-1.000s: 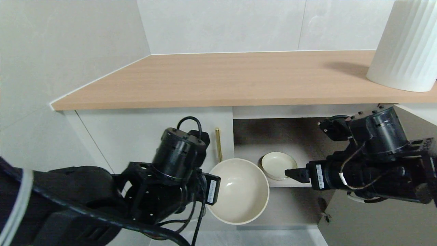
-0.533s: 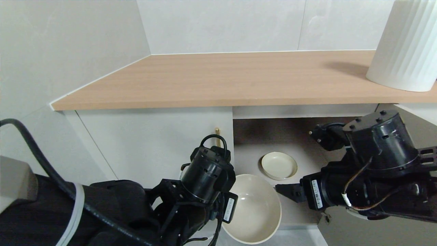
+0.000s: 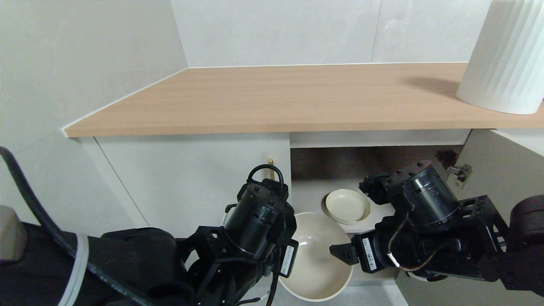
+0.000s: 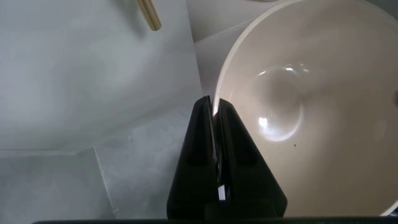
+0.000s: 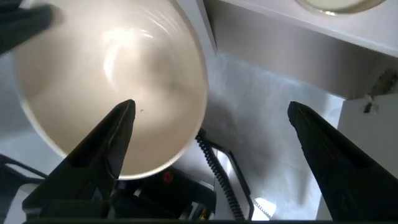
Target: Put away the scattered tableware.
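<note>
Below the counter [image 3: 272, 102], before the open cabinet, the large bowl [image 3: 316, 259] hangs tilted, its rim pinched by the left jaws. The right jaws stand spread just beside its right edge. Best to level the bowl, then ease it far onto the shelf [image 3: 306, 193] without knocking the small dish [image 3: 347, 206], and only then release.
</note>
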{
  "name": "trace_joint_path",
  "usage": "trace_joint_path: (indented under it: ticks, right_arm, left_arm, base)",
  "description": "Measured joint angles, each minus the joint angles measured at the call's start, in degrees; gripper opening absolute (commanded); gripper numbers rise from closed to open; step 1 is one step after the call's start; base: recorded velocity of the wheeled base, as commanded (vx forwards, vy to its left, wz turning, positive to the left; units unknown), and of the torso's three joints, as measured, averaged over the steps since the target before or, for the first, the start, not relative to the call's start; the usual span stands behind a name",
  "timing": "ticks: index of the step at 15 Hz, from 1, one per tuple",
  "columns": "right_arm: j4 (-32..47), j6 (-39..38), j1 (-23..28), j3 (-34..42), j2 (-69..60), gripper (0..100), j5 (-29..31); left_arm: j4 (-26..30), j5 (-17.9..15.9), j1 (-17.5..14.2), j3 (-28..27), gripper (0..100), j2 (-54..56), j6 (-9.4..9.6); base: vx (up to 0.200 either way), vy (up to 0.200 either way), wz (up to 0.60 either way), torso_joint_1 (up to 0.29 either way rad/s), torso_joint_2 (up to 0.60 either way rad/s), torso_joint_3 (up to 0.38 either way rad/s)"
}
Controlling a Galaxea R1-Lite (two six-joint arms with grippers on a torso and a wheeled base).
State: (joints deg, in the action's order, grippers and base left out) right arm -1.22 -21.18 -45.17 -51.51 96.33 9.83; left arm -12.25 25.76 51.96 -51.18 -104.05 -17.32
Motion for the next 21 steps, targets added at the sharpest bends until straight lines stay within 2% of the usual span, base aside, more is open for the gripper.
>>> trace_joint_path:
  ticks: [1, 11, 12, 18, 21]
  right_arm:
    - [-0.66, -0.09, 0.02, 0.0, 0.63, 0, 0.02]
    - [-1.21, -0.28, 0.0, 0.11, 2.76, 0, -0.04]
    - [-1.21, -0.26, 0.0, 0.1, 2.76, 0, -0.04]
    - [-1.07, -1.38, 0.35, -0.01, 2.95, 0, -0.09]
    - [-2.44, -3.07, 3.47, -0.83, 4.02, 0, -0.23]
  left_arm:
    - [0.0, 0.02, 0.09, 0.0, 0, 0.0, 0.0]
    - [-0.04, -0.01, 0.09, -0.06, 0, 0.46, -0.6]
    - [-0.06, 0.0, 0.09, -0.06, 100, 0.49, -0.6]
    - [-0.04, 0.07, 0.09, -0.06, 100, 0.6, -1.07]
    - [-0.04, 0.95, 0.07, -0.06, 100, 0.63, -1.1]
  base:
    - [0.0, 0.0, 0.0, 0.0, 0.0, 0.0]
    - [0.0, 0.0, 0.0, 0.0, 0.0, 0.0]
    - [0.0, 0.0, 0.0, 0.0, 0.0, 0.0]
    - [0.0, 0.0, 0.0, 0.0, 0.0, 0.0]
    - [0.0, 0.0, 0.0, 0.0, 0.0, 0.0]
